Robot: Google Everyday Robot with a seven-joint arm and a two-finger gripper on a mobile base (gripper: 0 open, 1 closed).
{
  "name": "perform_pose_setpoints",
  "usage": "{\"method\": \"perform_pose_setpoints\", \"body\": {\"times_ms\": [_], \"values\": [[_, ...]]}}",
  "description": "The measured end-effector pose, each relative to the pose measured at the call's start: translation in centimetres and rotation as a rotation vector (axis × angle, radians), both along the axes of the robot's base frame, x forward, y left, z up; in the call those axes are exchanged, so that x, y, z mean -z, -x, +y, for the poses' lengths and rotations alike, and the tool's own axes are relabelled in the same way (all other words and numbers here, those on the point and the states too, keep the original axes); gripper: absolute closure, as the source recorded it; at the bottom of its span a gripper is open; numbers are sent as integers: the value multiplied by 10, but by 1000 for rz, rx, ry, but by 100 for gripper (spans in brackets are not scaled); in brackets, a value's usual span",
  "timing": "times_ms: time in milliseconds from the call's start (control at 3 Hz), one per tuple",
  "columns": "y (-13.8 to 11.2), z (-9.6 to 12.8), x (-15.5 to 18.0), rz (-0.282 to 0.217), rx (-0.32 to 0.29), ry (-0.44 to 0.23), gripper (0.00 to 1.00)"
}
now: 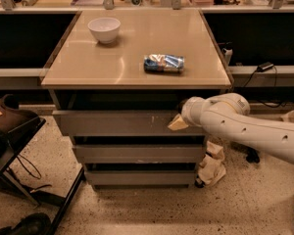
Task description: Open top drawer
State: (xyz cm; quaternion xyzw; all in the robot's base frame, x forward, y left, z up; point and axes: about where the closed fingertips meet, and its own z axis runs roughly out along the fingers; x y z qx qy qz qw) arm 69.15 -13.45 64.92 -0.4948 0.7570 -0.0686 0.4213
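The top drawer (pixel 117 123) is the widest grey front, just under the tan table top (pixel 132 58), with pale scratch marks right of centre. It stands slightly out from the cabinet, and a dark gap shows above it. My gripper (pixel 178 123) is at the right end of that front, its pale yellowish tip against the panel. The white arm (pixel 245 126) reaches in from the right. The inside of the drawer is hidden.
A white bowl (pixel 104 29) and a blue drink can (pixel 164 62) lie on the table top. Two narrower drawer fronts (pixel 137 153) sit below. A dark chair (pixel 10 131) stands at the left, and crumpled paper (pixel 211 165) lies by the cabinet's right foot.
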Motion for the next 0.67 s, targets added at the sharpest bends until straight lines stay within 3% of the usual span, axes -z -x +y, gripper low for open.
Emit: {"method": "perform_pose_setpoints", "body": {"times_ms": [333,667], "values": [[0,-1,-6,0,0,0,100],[34,1,-57,-97,-4,-43,100]]}}
